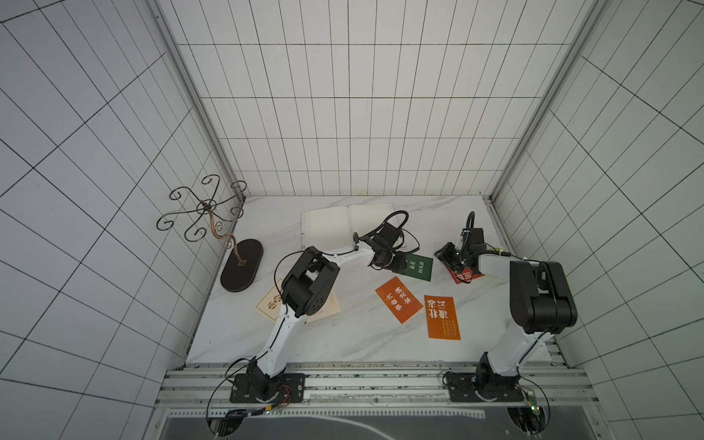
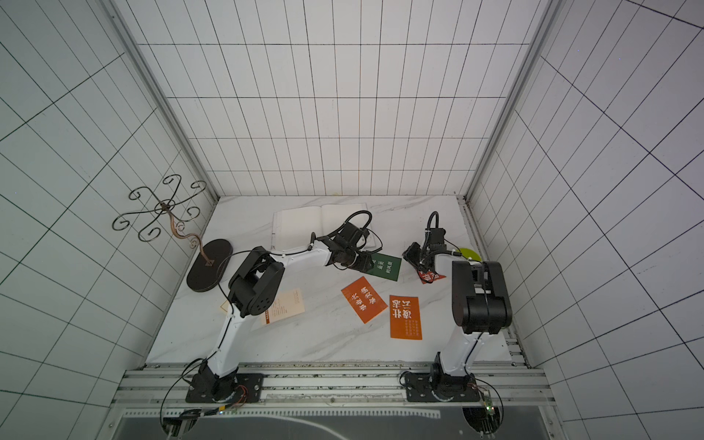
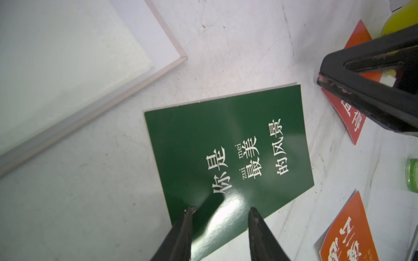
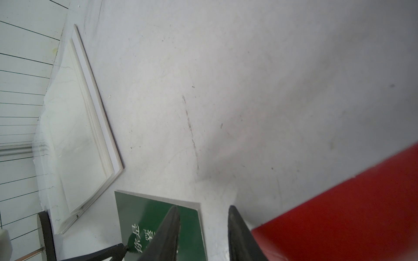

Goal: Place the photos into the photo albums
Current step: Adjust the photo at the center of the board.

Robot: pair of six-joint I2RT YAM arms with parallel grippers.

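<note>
Starting at the dark green glossy card with white Chinese lettering (image 3: 226, 158): you have it lying flat on the white marble-patterned tabletop (image 1: 343, 335), just off a corner of the open white album with blank cream pages (image 1: 343, 224), with a strip of bare table between the two. Your left gripper (image 3: 222, 211) hangs over one edge of this card, fingers spread, with green surface showing between them and nothing pinched. Whether the tips touch the card, you cannot tell.

The red card with white lettering (image 1: 466, 276) lies to the right of the green one, partly under your right gripper (image 4: 202, 209). Those jaws stand apart too, with bare tabletop between them. The red card sits outside one finger and is blurred, so contact is unclear.

An orange card with pale lettering (image 1: 399, 300) and a second orange card (image 1: 442, 317) lie nearer the arm bases, apart from each other. A cream card with brown ornament (image 1: 268, 306) and a second cream card (image 2: 287, 304) lie under the left arm's elbow, partly hidden.

The album lies at the back of the table. A wire scroll stand on a dark oval base (image 1: 242, 264) stands at the left edge. A yellow-green round object (image 2: 466, 253) shows behind the right arm.
</note>
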